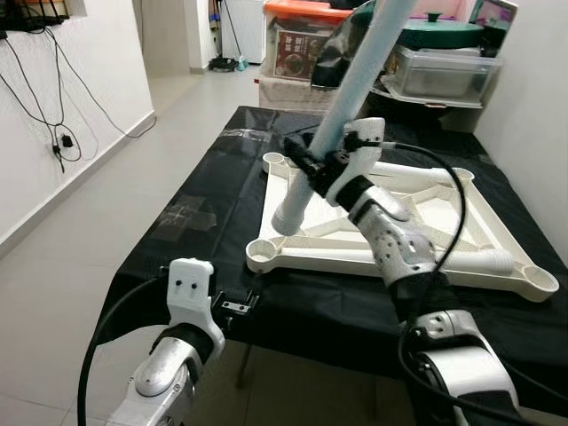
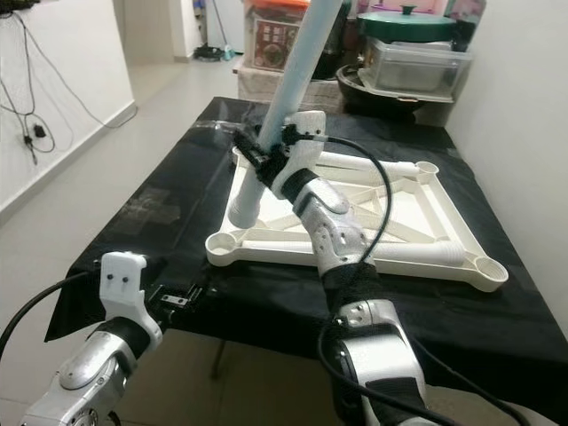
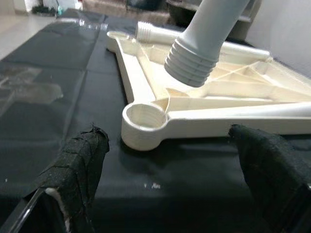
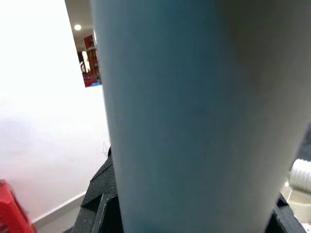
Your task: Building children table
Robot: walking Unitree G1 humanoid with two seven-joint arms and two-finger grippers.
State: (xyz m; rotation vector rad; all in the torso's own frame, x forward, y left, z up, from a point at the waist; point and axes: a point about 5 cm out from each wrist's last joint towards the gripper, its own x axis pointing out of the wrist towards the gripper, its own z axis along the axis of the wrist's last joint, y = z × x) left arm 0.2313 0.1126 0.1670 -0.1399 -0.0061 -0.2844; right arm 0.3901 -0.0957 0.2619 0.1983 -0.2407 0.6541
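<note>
Left wrist view: my right gripper (image 1: 321, 165) pinches pale blue leg (image 1: 342, 111), threaded end hovering above frame (image 1: 497, 235) corner socket (image 3: 144, 115). Left gripper (image 3: 170, 155) spread, idle near the table edge. Next: align, lower, twist in.

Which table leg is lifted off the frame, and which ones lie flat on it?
The pale blue leg, held tilted by the right tool, has its threaded end above the white frame. The white legs lie flat.

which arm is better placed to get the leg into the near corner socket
Right: the right gripper grips the leg, its threaded end hanging near that socket. The left gripper waits open at the table edge.
</note>
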